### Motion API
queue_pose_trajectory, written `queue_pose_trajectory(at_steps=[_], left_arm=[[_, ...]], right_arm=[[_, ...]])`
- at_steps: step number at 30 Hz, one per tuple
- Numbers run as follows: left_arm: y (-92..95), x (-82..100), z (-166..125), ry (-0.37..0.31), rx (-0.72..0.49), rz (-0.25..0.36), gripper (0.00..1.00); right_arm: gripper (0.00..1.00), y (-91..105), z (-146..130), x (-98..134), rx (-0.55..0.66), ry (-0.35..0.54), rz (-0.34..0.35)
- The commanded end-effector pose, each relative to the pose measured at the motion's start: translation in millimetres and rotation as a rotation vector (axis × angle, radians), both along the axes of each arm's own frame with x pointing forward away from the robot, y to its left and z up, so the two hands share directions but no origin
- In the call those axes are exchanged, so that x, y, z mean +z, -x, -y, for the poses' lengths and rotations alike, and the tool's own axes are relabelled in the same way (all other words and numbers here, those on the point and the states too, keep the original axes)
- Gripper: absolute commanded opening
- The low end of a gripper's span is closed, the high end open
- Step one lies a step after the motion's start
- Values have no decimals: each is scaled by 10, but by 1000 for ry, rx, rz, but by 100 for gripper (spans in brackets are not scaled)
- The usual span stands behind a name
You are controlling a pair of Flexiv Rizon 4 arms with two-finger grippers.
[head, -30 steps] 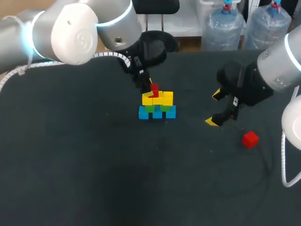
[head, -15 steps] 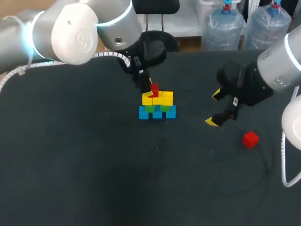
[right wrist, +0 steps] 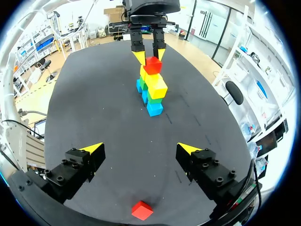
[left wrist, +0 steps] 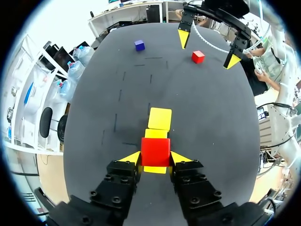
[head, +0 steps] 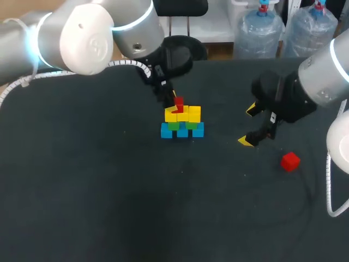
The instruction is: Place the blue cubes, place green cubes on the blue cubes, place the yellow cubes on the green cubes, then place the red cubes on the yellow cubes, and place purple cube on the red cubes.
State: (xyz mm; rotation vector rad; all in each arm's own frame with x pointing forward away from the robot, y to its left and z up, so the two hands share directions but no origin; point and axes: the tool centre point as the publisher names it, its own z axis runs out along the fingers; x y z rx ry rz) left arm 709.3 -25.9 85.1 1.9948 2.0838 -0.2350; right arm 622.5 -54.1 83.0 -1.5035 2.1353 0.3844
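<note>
A dark, matte bench [head: 109, 191] fills the scene. Near its middle stands a small stepped stack: a row of blue cubes [head: 182, 131] on the surface, green cubes [head: 174, 126] on them, and yellow cubes [head: 185, 114] on top. The green layer is mostly hidden under the yellow.

The left end effector [left wrist: 156, 158] is clamped on a red cube [left wrist: 155, 151], one yellow tip on each side, at the stack's end yellow cube. Whether the cube rests on it is hard to tell.

The right end effector [right wrist: 140, 149] hangs well apart from the stack, its fingers spread wide and holding nothing. A loose red cube [head: 290, 161] lies near it on the bench. A purple cube [left wrist: 139, 45] lies alone, far from the stack, and is seen only from the left wrist.
</note>
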Motion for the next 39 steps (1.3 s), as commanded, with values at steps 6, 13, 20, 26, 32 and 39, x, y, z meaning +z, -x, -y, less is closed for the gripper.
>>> queue_pose_trajectory(at_steps=[6, 13, 20, 26, 32, 39], left_arm=[[-33, 5, 13, -5, -2, -5, 32], [-35, 4, 15, -5, -3, -6, 38], [-36, 4, 17, -5, -3, -7, 45], [-34, 3, 13, -6, -3, -6, 44], [-34, 16, 10, -4, -2, -3, 45], [-15, 102, 3, -1, -7, 10, 100]], right_arm=[[100, 7, 0, -4, -2, 0, 2], [100, 7, 0, -4, -2, 0, 2], [100, 7, 0, -4, -2, 0, 2], [100, 7, 0, -4, -2, 0, 2], [100, 7, 0, -4, -2, 0, 2], [100, 7, 0, -4, -2, 0, 2]])
